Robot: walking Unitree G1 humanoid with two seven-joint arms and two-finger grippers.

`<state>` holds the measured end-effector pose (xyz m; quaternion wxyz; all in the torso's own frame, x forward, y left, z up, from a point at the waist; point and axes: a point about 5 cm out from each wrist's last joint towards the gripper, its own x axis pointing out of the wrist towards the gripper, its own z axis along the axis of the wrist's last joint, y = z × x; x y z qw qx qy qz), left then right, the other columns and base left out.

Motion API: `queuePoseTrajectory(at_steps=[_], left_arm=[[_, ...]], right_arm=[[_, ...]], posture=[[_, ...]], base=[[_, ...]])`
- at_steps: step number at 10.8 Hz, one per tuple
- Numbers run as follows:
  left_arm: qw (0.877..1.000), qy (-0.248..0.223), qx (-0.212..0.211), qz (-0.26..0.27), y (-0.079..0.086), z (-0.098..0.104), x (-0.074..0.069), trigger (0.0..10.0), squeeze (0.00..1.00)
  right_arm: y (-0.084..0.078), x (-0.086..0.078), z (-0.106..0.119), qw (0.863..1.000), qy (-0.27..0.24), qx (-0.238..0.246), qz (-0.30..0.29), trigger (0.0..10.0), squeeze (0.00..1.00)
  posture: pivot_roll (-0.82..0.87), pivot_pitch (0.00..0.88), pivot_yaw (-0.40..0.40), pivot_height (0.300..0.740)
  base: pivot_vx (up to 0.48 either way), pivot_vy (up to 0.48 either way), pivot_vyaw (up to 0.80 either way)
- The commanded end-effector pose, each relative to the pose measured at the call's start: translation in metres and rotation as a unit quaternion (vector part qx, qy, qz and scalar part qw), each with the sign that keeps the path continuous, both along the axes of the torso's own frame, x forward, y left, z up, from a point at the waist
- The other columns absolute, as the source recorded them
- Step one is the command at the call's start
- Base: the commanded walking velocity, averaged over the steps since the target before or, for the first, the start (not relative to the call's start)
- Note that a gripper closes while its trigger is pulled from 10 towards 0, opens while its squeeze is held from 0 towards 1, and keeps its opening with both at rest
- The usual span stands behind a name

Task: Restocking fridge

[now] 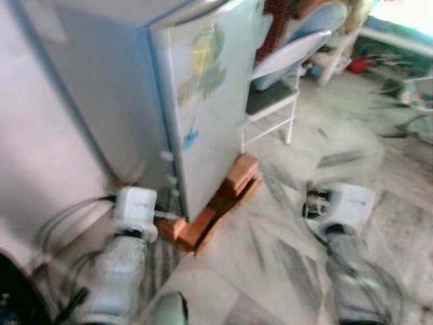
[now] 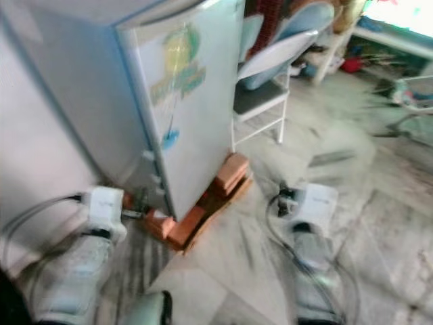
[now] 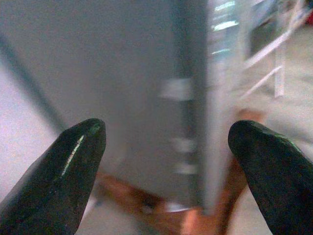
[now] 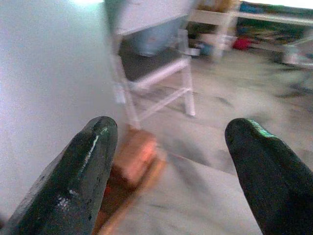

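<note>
Fridge (image 1: 203,101), smooth boxy pale metal, stands shut on rough bricks (image 1: 223,196).

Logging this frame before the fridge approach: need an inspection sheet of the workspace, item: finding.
Surface: grey marbled floor, blurred by camera motion.
Job's things: fridge, door shut, a yellow-green sticker on its front; it stands raised on red bricks. No stock items seen.
Clutter: white folding chair just beyond the fridge; a red object on the floor farther back, too blurred to identify.
Grippers: left gripper well above the floor by the fridge's near corner, jaws open, holding nothing; right gripper high over the floor, right of the bricks, jaws open, holding nothing.
Cables: grey loops at the left arm; dark leads at the right wrist.
Surroundings: pale wall left of the fridge; white table legs at the back.
</note>
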<state>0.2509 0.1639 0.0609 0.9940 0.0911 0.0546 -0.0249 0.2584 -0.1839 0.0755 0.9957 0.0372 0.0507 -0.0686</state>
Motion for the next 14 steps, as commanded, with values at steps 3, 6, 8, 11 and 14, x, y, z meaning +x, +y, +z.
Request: queuePoseTrajectory(at_steps=[3, 6, 8, 11, 14], left_arm=[[1.000, -0.015, -0.003, -0.007, -0.007, 0.004, -0.003, 10.0, 0.00], [1.000, -0.018, -0.005, -0.005, -0.008, 0.006, -0.005, 10.0, 0.00], [1.000, -0.017, -0.013, -0.014, -0.011, 0.006, -0.004, 10.0, 0.00], [0.999, -0.022, -0.015, -0.023, -0.013, 0.009, 0.003, 10.0, 0.00], [0.999, -0.025, -0.016, -0.020, -0.012, 0.013, 0.026, 10.0, 0.00]], right_arm=[[-0.012, -0.006, 0.000, 1.000, 0.004, -0.012, -0.015, 10.0, 0.00], [-0.012, -0.007, -0.001, 1.000, 0.007, -0.015, -0.018, 10.0, 0.00], [-0.012, -0.008, -0.002, 1.000, 0.009, -0.016, -0.019, 10.0, 0.00], [-0.012, -0.008, -0.002, 1.000, 0.011, -0.017, -0.021, 10.0, 0.00], [-0.011, -0.005, 0.005, 1.000, 0.001, -0.031, -0.008, 10.0, 0.00]], posture=[[0.12, 0.107, -0.035, 0.740], [0.12, 0.112, -0.034, 0.740], [0.12, 0.112, -0.031, 0.740], [0.12, 0.122, -0.033, 0.740], [0.10, 0.127, -0.040, 0.740]], base=[[0.000, 0.000, -0.53], [0.000, 0.000, 0.00], [0.000, 0.000, 0.00], [0.000, 0.000, -0.66], [0.000, 0.000, 0.00]])
